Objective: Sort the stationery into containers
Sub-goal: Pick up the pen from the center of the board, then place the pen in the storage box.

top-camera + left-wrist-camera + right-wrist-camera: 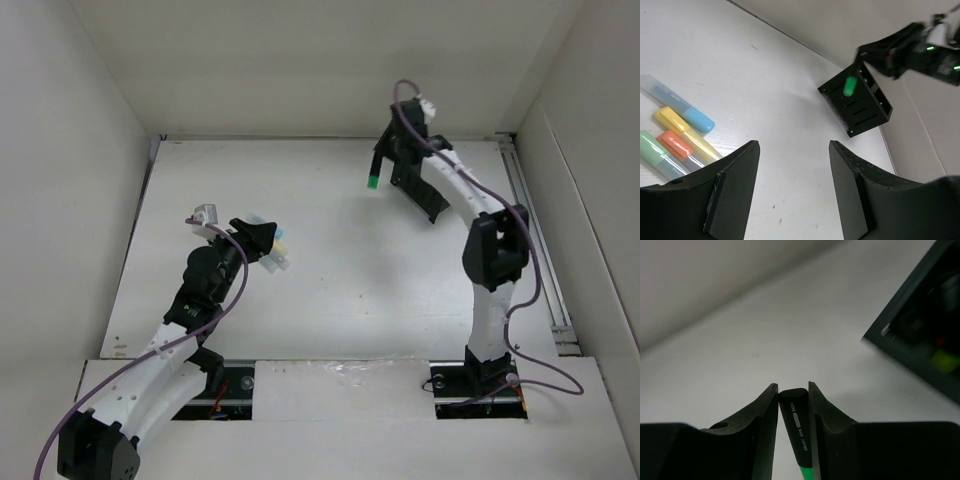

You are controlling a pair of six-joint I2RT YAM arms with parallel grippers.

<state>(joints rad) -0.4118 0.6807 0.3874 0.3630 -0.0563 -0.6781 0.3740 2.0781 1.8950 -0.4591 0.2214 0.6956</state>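
My right gripper [384, 152] [793, 390] is shut on a black highlighter with a green end [373, 180] [796, 432], held above the table just left of the black mesh organizer [427, 198] [920, 347]. In the left wrist view the green end [850, 86] hangs in front of the organizer [860, 107]. Blurred yellow-green and red shapes show inside it in the right wrist view. My left gripper [262, 238] [793, 150] is open and empty, beside a row of markers: blue [680, 104], yellow [684, 131], orange [674, 144] and green [654, 151].
White walls close in the table on the left, back and right. A metal rail [535, 235] runs along the right edge. A clear plastic sheet [350, 368] lies by the near edge between the arm bases.
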